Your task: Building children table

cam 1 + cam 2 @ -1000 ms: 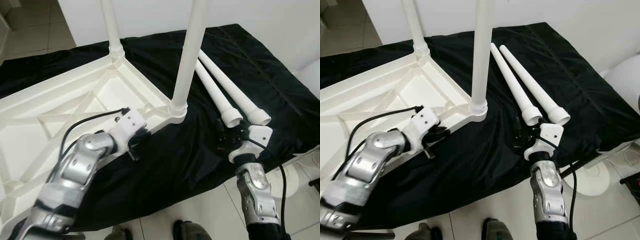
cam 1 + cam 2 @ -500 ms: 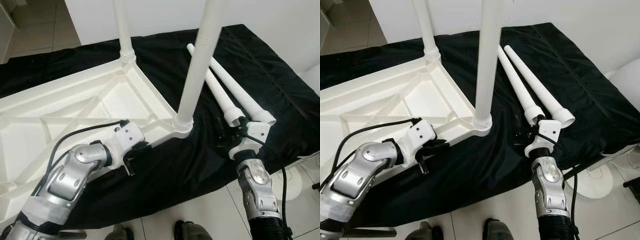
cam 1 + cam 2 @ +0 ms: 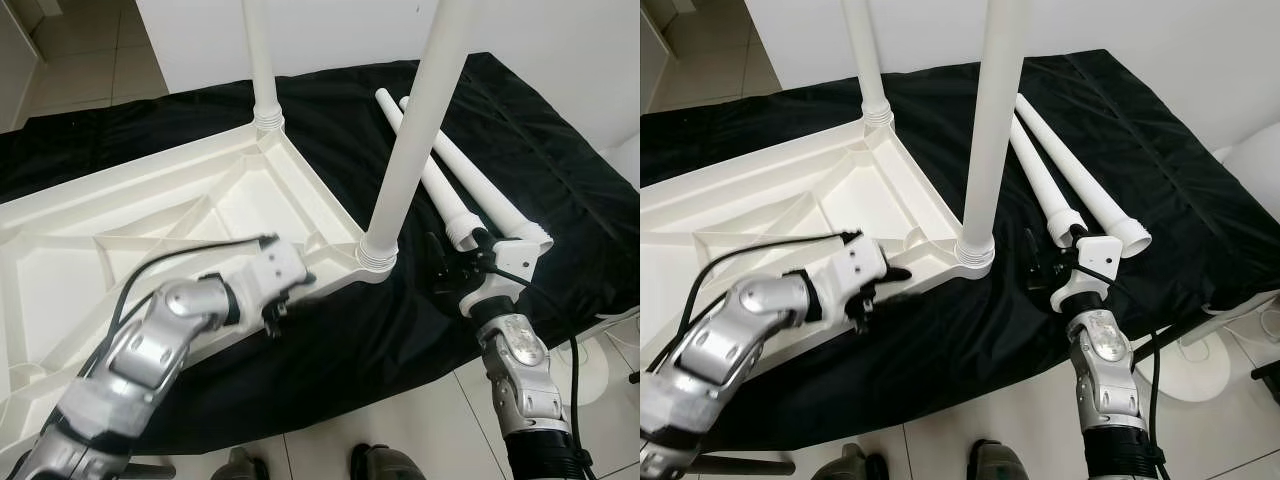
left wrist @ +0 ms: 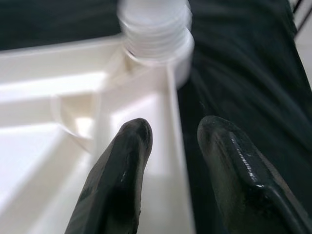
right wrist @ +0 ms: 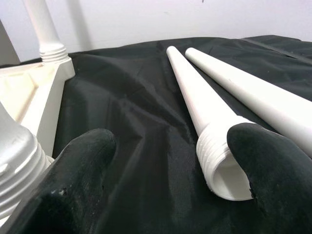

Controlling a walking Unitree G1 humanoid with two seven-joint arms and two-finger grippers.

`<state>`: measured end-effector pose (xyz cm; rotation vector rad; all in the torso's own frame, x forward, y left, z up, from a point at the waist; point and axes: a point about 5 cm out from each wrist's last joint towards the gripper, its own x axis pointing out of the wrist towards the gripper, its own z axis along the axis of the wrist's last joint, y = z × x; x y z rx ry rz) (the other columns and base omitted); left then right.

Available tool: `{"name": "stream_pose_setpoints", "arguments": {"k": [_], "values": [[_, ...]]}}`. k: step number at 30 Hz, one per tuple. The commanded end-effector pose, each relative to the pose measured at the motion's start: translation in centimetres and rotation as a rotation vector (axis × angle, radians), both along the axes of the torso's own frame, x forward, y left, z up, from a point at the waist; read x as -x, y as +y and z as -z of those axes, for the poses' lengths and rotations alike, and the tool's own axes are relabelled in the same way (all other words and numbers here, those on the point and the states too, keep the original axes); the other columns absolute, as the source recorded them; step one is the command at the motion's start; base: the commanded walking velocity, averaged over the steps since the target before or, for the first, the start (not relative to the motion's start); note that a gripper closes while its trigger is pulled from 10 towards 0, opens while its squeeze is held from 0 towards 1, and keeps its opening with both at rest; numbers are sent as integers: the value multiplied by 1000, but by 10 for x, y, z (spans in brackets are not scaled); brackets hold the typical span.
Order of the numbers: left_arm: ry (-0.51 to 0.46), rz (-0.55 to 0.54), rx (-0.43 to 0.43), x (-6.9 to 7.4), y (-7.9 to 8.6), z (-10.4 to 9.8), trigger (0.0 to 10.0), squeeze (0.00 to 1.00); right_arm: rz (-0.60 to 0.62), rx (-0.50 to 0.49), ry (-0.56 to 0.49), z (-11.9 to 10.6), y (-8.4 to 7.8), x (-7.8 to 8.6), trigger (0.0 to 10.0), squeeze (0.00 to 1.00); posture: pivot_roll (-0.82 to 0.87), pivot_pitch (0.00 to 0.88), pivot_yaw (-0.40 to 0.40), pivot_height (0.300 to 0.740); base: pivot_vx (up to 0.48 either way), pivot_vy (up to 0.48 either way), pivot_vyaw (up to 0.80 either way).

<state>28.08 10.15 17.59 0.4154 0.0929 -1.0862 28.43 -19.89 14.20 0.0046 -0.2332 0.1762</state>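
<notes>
Pale floor tiles [image 3: 420, 420] run along the near edge, and above them a black cloth [image 3: 360, 330] covers the table that carries the parts. Nearest on the robot's left, the left gripper [image 3: 880, 285] sits at the near rim of the upturned white tabletop [image 3: 130, 230], with its jaws parted and one finger on each side of the rim in the left wrist view; whether they touch the plastic cannot be told. On the right, the right gripper [image 3: 455, 270] hovers low over the cloth with its jaws spread wide. One finger [image 5: 265, 170] lies just beside the threaded open end of the nearer loose leg [image 5: 204, 117]; the other finger [image 5: 73, 170] is close to the base of the near fitted leg [image 3: 415, 140].

That fitted leg stands upright in the corner socket [image 3: 377, 252] of the tabletop, between the two grippers. The tabletop lies underside up, its ribs showing, and reaches away to the left. Two loose white legs lie side by side on the cloth to the right of the fitted one, their wide threaded ends toward the robot; the outer loose leg [image 3: 475, 180] lies just beside the inner. Farther back, a second fitted leg [image 3: 262, 60] rises from the far corner of the tabletop. Behind the table is a white wall [image 3: 340, 30].
</notes>
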Motion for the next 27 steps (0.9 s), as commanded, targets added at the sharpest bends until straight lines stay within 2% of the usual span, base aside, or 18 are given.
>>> {"name": "stream_pose_setpoints", "arguments": {"k": [1,2,3,4,6,7,8,9,12,21,27], "values": [[33,21,7,1,2,3,10000,0,-4,-5,15,2,-2,2,10000,573,-108,106,62,740,0,0,0],[18,-7,43,-3,1,-2,10000,0,-38,7,20,2,-4,4,10000,1000,-106,104,59,740,0,0,0],[3,-40,82,-6,1,-7,10000,0,-67,22,27,1,-6,6,10000,1000,-106,100,57,740,0,0,0],[3,-40,82,-6,1,-7,10000,0,-67,22,27,1,-6,6,10000,1000,-106,100,57,740,0,0,0],[-8,-111,162,-12,-2,-14,10000,0,-160,56,57,0,-10,8,10000,1000,-104,96,53,740,0,0,0],[-8,-111,162,-12,-2,-14,10000,0,-160,56,57,0,-10,8,10000,1000,-104,96,53,740,0,0,0],[-19,-129,182,-13,-3,-16,10000,0,-209,75,76,-1,-11,10,10000,1000,-102,91,49,740,0,0,0],[-32,-145,192,-14,-4,-16,10000,0,-273,85,95,-3,-11,11,10000,0,-100,87,44,740,0,0,0],[-34,-153,196,-14,-7,-13,10000,0,-391,134,122,-7,-10,11,10000,0,-96,83,35,740,0,0,0],[-17,-135,215,-8,-8,-10,10000,0,-595,201,168,-15,-1,5,10000,0,-76,75,17,740,0,0,0],[-17,-149,219,-6,-7,-10,10000,0,-671,225,157,-22,13,-15,10000,0,-54,72,3,740,0,0,0]]}}
